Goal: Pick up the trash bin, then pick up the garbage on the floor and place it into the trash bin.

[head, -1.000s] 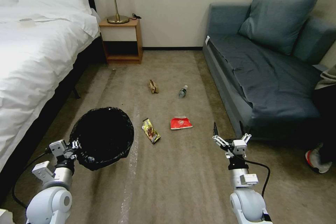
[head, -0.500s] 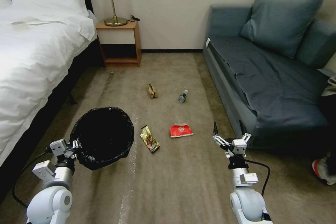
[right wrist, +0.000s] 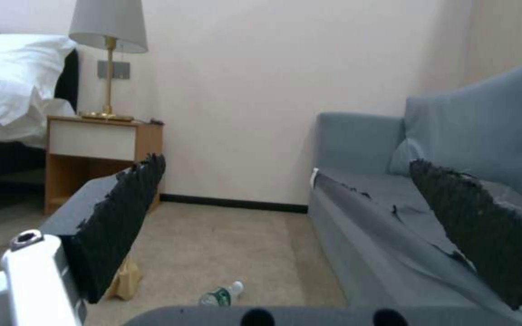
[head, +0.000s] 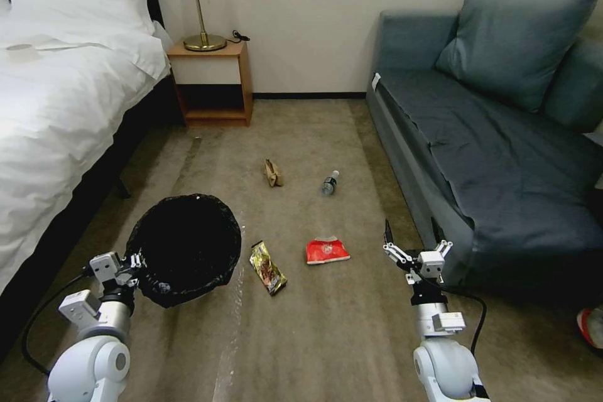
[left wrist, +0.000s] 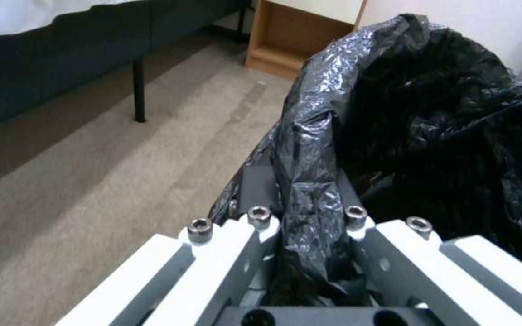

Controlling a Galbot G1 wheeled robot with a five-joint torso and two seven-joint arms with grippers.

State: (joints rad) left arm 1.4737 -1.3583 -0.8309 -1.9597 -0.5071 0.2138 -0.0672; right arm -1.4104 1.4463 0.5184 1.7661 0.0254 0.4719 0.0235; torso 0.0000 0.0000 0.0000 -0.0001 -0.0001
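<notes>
On carpet, garbage (head: 268, 259) nearer, camera advanced

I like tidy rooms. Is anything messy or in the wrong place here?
Yes. Four bits of litter lie on the carpet: a red packet, a gold wrapper, a crumpled paper bag and a small bottle on its side. None is in the trash bin.

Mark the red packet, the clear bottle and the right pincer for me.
red packet (head: 326, 250), head view, middle of its flat face.
clear bottle (head: 328, 183), head view, its body.
right pincer (head: 411, 232), head view, midway between its open fingertips.
</notes>
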